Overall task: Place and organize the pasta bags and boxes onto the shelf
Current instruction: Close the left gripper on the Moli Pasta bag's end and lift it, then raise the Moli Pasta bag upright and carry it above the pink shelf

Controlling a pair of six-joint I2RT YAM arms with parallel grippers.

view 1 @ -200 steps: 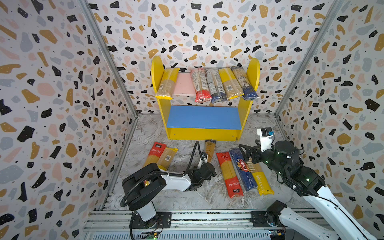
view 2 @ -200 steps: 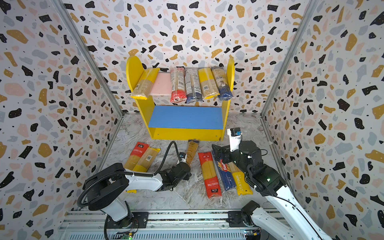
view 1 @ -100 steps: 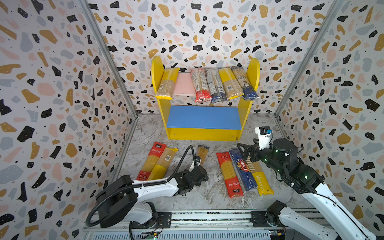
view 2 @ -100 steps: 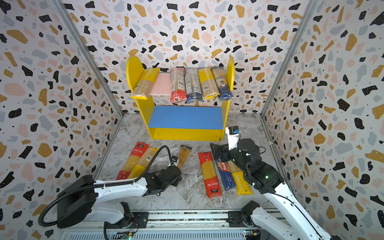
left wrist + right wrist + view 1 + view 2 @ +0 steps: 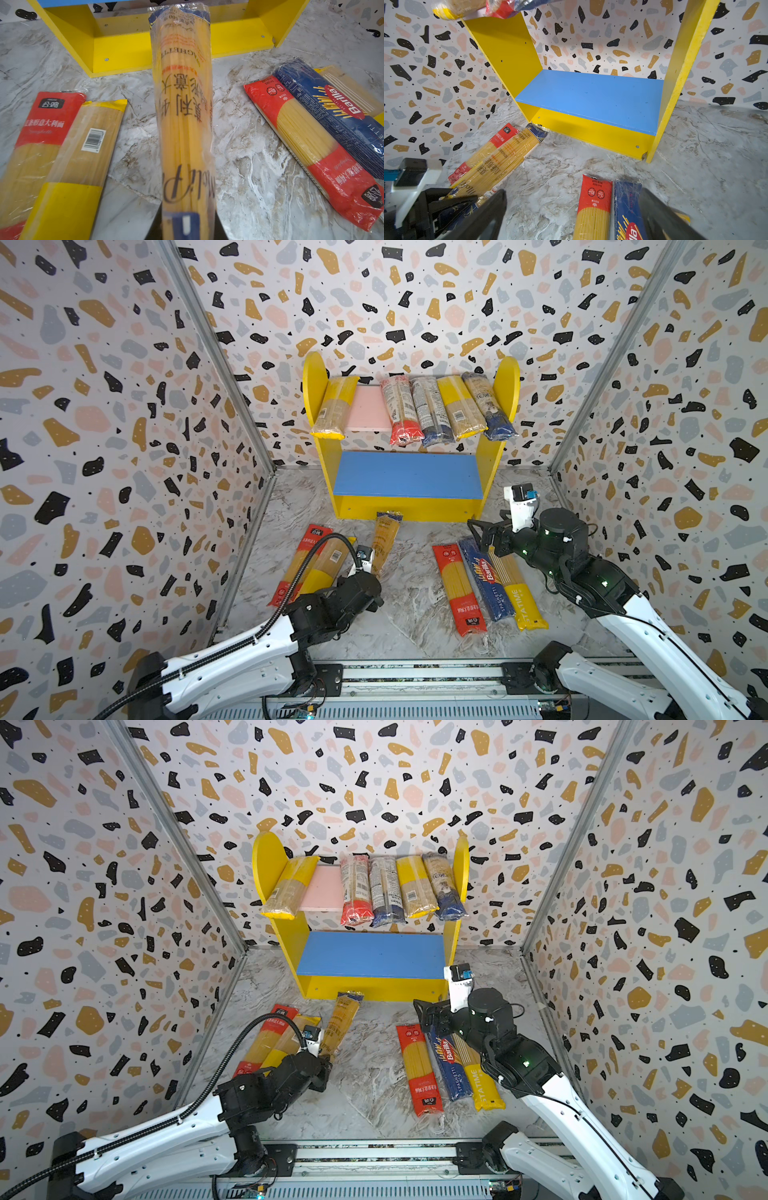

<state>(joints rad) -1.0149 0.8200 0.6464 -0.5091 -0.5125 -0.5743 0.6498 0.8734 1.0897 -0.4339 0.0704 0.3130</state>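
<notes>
The shelf (image 5: 316, 381) stands at the back wall, with several spaghetti packs (image 5: 432, 410) across its pink upper board. My left gripper (image 5: 371, 572) is shut on the near end of a clear pack with dark-blue ends (image 5: 185, 114). That pack's far end points at the shelf's yellow base (image 5: 124, 47). My right gripper (image 5: 573, 218) is open, high above the far ends of a red-ended pack (image 5: 459, 589) and the blue Barilla box (image 5: 486, 578). The yellow STATIME pack (image 5: 519, 597) lies beside them.
A red-ended pack (image 5: 299, 564) and a yellow-ended pack (image 5: 328, 564) lie side by side on the marble floor left of my left gripper. Patterned walls close in on three sides. The blue lower board (image 5: 591, 97) faces the right wrist view.
My left arm has swung out to the left, carrying the held pack leftward with it. My right gripper has drifted slightly toward the shelf and stayed open.
</notes>
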